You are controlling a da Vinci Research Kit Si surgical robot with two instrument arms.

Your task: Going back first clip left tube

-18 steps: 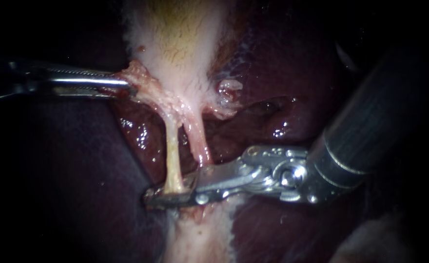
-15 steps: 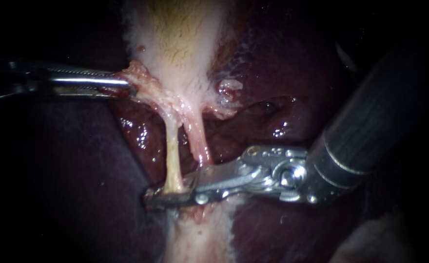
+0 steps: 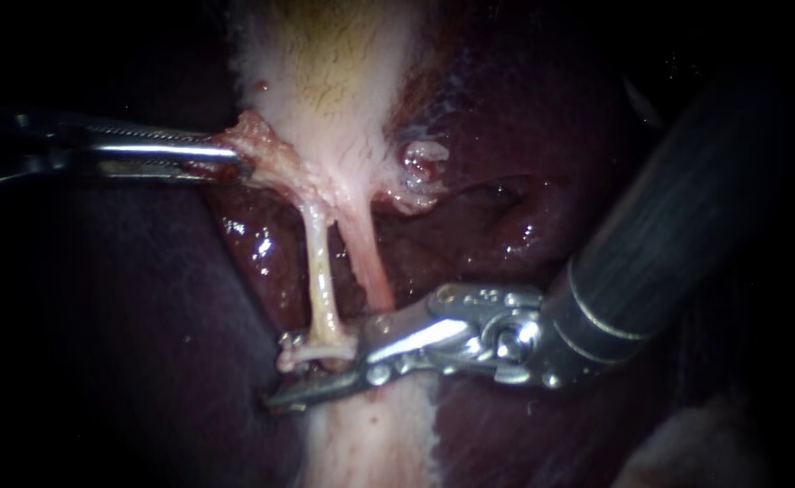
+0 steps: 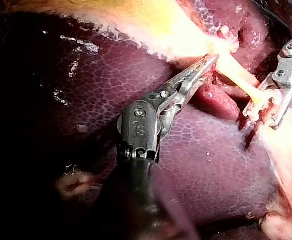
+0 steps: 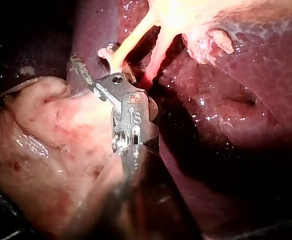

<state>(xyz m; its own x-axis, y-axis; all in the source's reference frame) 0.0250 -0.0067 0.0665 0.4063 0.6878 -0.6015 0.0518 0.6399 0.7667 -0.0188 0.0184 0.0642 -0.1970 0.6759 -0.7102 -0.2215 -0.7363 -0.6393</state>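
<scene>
Right instrument (image 3: pixel 325 372) is seen nearest, shaft in from the right, jaws standing a little apart with nothing gripped; the lower jaw lies just under the clip (image 3: pixel 305 349), the upper just beside it. The clip is set across the low end of the left tube (image 3: pixel 321 280) and is judged seated, since its ends show past the tube in the left wrist view. A second tube (image 3: pixel 366 258) runs just beside it on the right, with no clip seen on it. Both tubes are held taut and spread by the left instrument (image 3: pixel 239 163) farther back: its jaws are closed on the pink edge of the gallbladder (image 3: pixel 343 90), drawn leftward so the tubes stand clear of the liver (image 3: pixel 506 181) behind. Step judged: backing the right instrument out. Straight withdrawal along the shaft is called for, so the open jaws are not snagged on the clip.
</scene>
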